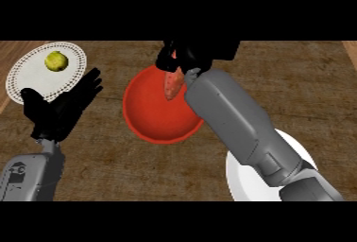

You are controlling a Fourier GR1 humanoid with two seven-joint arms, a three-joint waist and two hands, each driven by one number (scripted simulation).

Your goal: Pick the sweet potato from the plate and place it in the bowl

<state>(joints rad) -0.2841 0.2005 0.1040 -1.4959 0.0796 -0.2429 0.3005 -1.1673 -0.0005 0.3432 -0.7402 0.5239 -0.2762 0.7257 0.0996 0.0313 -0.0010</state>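
Brown wooden counter, seen steeply from above: hanging a sweet potato over the bowl.

Nearest, lying partly hidden under the right forearm, right of and nearer than the red bowl: white plate, now showing nothing on it. Resting left of the bowl, fingers straight and spread, holding nothing: left hand. Hovering at the bowl's far rim, fingers curled around the top end of the sweet potato: right hand. Pointing long axis down into the bowl, apparently not yet touching it; probably needing only a lowering and a letting go. Farthest left of the bowl: doily plate carrying a yellow-green fruit.
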